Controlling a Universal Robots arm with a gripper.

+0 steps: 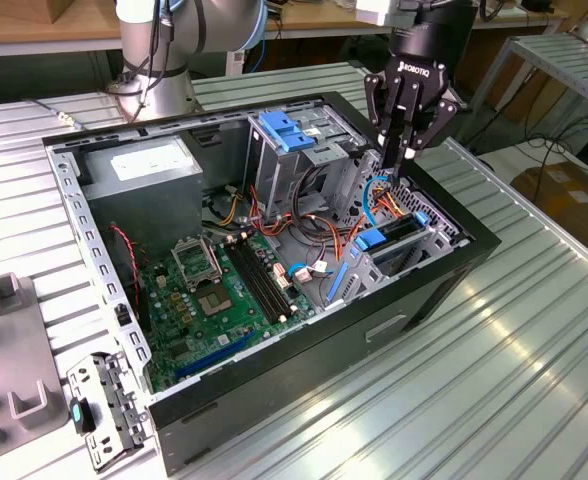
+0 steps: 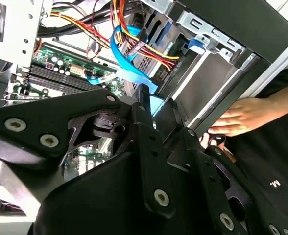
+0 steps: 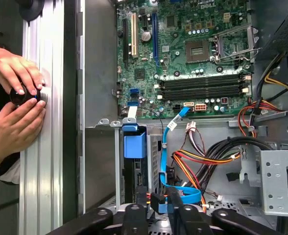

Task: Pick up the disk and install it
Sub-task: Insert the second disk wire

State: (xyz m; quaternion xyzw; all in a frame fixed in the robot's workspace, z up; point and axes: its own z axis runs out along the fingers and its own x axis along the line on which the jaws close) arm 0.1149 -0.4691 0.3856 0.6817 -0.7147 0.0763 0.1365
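Hanging above the open computer case (image 1: 444,265), the gripper (image 1: 406,150) has its fingers (image 1: 411,128) drawn narrow, close together and pointing down toward the drive bay; whether anything sits between them cannot be told. Directly below the fingertips lies a tangle of blue, orange and red cables (image 1: 384,200). Just beneath those, the disk (image 1: 386,238) sits in the drive bay (image 1: 429,232) at the case's front corner, on the exterior view's right, its blue rail end facing inward; in the first wrist view that blue end (image 3: 134,144) stands in the bay slot beside a flat blue cable (image 3: 169,147). Farther in, the green motherboard (image 1: 224,295) covers the case floor, with the grey power supply (image 1: 144,170) at the rear corner and a blue latch plate (image 1: 286,130) atop the upper cage. Outside the case wall, a person's hands (image 3: 16,103) rest on the ribbed metal table (image 1: 494,380), wrapped around a small black knob (image 3: 20,95).
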